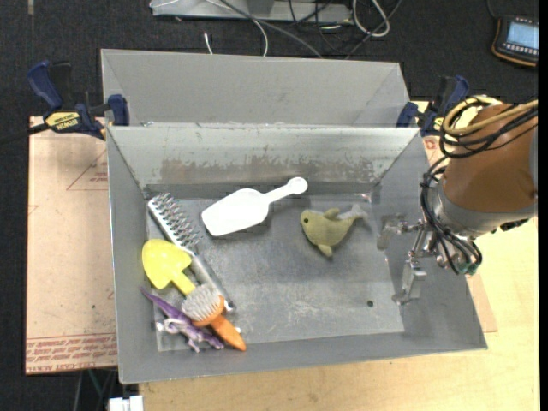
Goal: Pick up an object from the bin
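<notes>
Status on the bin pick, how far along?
Done: the gripper is inside the bin, at its right side. In hand: nothing; it stands open over bare floor, apart from the olive plush toy. Left: close on a thing and lift it.

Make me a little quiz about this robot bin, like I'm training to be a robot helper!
1. True or false: the white scoop lies near the back of the bin, with its handle pointing toward the view's right.
2. Which thing lies nearest the claw? A) yellow shovel B) olive soft toy C) orange brush
3. Fill in: the purple toy lies in a heap at the bin's front-____ corner, as the view shows it.

Key: 1 true; 2 B; 3 left.
</notes>
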`<action>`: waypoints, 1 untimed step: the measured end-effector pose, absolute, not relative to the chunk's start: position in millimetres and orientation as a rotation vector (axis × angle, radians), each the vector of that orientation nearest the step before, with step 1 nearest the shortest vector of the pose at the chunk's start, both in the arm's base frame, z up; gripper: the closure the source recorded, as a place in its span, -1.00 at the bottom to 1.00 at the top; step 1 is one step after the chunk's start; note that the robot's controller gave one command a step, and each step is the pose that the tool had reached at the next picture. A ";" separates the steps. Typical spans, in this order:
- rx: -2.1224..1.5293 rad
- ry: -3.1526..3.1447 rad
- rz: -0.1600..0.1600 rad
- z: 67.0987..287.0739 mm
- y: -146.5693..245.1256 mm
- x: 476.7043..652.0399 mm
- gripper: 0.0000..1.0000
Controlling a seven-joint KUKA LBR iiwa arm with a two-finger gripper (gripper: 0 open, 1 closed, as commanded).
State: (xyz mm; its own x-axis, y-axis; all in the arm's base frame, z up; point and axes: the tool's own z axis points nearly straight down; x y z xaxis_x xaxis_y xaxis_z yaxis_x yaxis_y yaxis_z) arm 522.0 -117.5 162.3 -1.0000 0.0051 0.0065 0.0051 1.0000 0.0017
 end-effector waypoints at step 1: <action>0.001 -3.143 -0.001 166.8 -116.8 523.8 -1.00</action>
